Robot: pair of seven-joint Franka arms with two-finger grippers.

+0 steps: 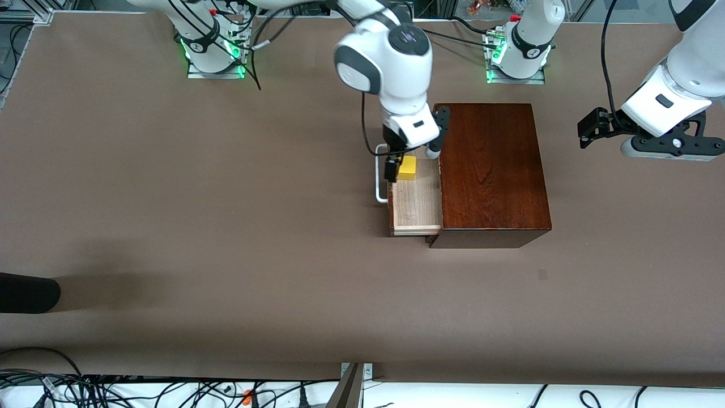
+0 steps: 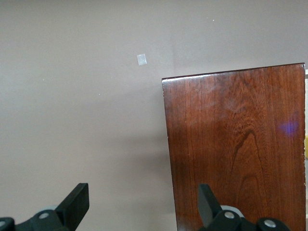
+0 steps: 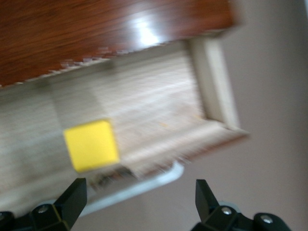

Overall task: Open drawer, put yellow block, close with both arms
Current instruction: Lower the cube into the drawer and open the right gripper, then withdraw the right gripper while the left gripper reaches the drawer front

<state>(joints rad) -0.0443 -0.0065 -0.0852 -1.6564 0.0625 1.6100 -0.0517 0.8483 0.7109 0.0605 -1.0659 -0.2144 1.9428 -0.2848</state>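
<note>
Now yellow block (image 3: 91, 145) in open drawer (image 1: 418, 201).

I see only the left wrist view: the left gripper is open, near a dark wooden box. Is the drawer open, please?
Observer: Yes. The drawer is pulled out of the box toward the right arm's end of the table.
Operator: Is the yellow block in it, or held?
Observer: The yellow block lies in the drawer, near the handle side.
Operator: And where is the right gripper?
Observer: The right gripper hangs open just over the block, not gripping it.
</note>
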